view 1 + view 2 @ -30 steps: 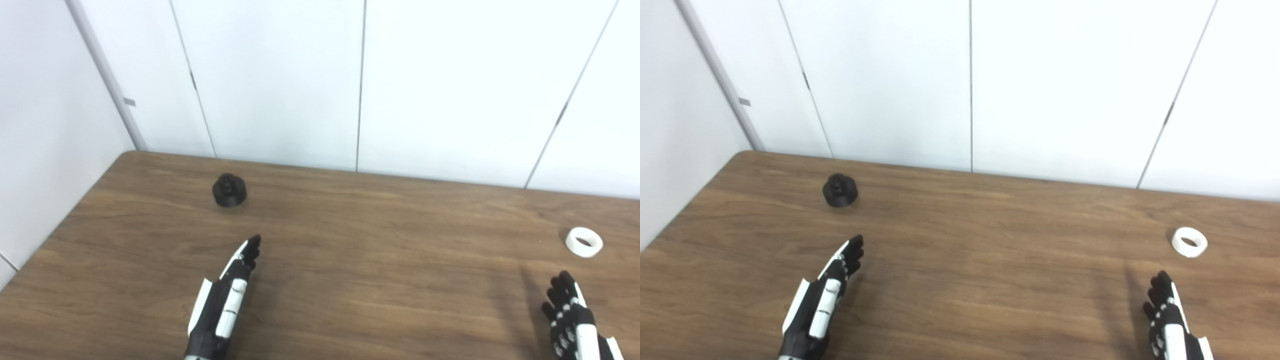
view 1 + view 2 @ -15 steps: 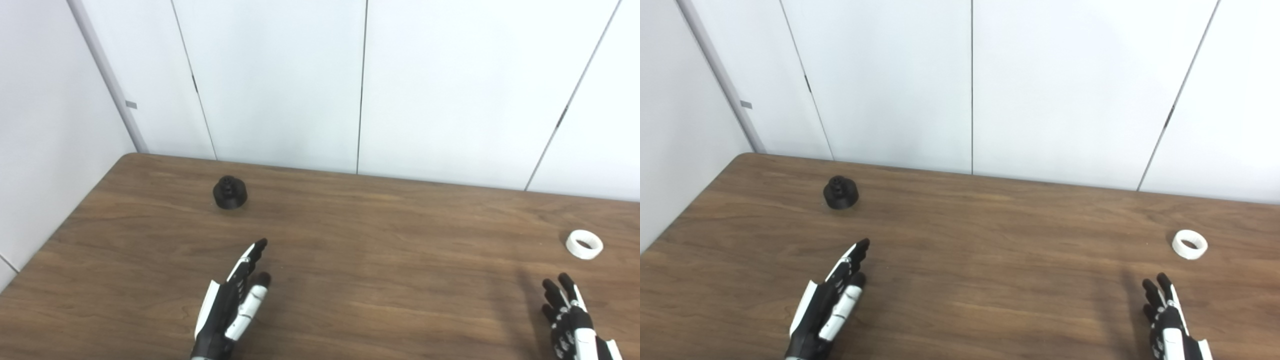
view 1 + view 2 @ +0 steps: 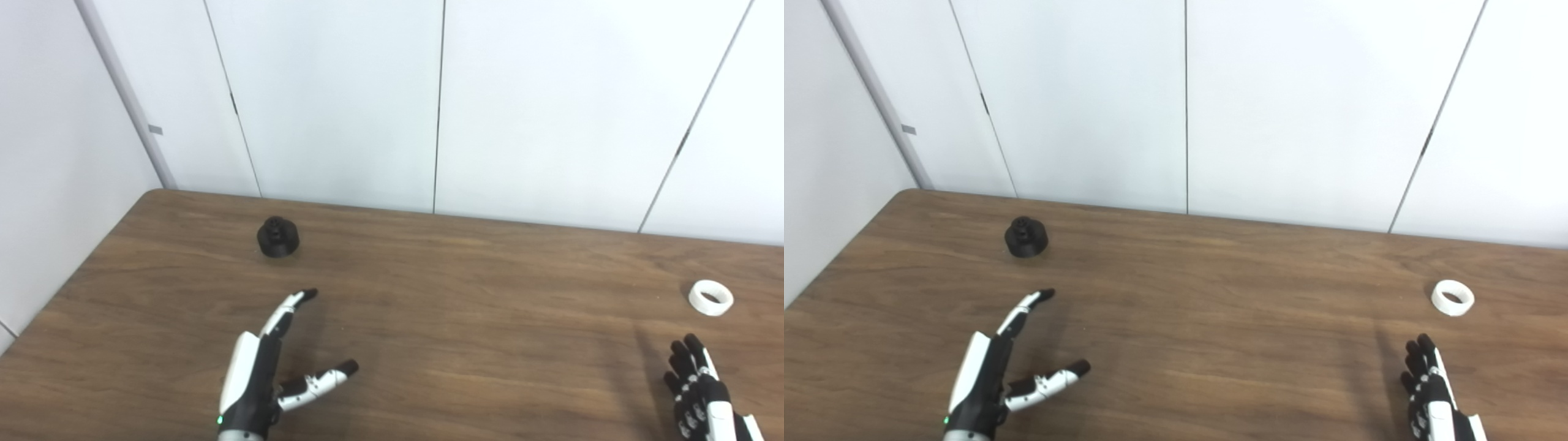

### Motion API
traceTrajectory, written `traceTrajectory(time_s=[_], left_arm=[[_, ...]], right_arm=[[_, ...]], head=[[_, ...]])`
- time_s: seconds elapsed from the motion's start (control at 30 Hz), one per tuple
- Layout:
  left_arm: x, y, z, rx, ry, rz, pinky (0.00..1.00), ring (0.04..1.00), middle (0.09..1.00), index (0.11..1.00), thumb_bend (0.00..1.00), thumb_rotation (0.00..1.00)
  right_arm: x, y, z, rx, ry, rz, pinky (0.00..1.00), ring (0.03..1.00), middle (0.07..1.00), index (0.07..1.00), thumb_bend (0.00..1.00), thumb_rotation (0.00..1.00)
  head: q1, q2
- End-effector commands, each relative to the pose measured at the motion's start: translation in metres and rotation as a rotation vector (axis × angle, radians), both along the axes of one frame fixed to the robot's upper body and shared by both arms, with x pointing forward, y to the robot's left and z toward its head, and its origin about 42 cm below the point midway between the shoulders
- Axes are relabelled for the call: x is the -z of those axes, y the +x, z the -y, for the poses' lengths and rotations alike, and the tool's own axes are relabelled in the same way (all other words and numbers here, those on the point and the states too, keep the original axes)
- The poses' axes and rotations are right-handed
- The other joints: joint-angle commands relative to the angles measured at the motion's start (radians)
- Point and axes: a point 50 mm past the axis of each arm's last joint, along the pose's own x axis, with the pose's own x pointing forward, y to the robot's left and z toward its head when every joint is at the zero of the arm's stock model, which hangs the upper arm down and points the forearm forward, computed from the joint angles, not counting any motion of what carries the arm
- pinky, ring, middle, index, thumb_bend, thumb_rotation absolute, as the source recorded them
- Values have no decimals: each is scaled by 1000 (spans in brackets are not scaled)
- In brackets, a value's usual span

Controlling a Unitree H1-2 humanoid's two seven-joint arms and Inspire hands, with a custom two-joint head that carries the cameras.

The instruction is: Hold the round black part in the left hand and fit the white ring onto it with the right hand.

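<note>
The left robot hand (image 3: 260, 380) hovers low over the desk (image 3: 465, 288), spread wide: fingers stretched forward, thumb splayed out to the right, holding nothing. The right robot hand (image 3: 701, 392) sits at the bottom right edge, fingers apart and pointing up-picture, also empty.

The black part (image 3: 278, 236) is a round, matte, stepped piece with a small knob on top, standing upright near the desk's far left, well ahead of the left robot hand. The white ring (image 3: 710, 297) is smooth and short, lying flat with its hole facing up, near the right robot hand. The desk is brown wood grain.
</note>
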Motion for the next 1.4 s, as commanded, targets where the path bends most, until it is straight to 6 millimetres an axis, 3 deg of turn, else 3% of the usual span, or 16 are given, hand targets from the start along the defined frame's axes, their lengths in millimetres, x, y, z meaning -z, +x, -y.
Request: traceTrajectory(time_s=[0.0, 0.37, 0.77, 1.37], left_arm=[[-18, 3, -14, -17, 86, 20, 989, 986, 959, 917, 909, 309], [-59, 43, -64, -147, 322, -56, 963, 995, 965, 917, 939, 386], [-58, 97, -105, -250, 390, -112, 1000, 974, 941, 868, 952, 389], [-54, 179, -110, -284, 431, -183, 1000, 988, 940, 848, 966, 431]], right_arm=[[12, -21, 11, -8, -26, -61, 1000, 1000, 976, 997, 385, 1000], [13, -22, 10, -15, -42, -72, 1000, 1000, 974, 989, 402, 1000], [14, -22, 10, -23, -47, -66, 1000, 1000, 969, 995, 404, 1000], [15, -24, 6, -22, -60, -71, 1000, 1000, 970, 999, 406, 1000]], head=[[-2, 1], [-5, 4], [-6, 6], [-15, 8]])
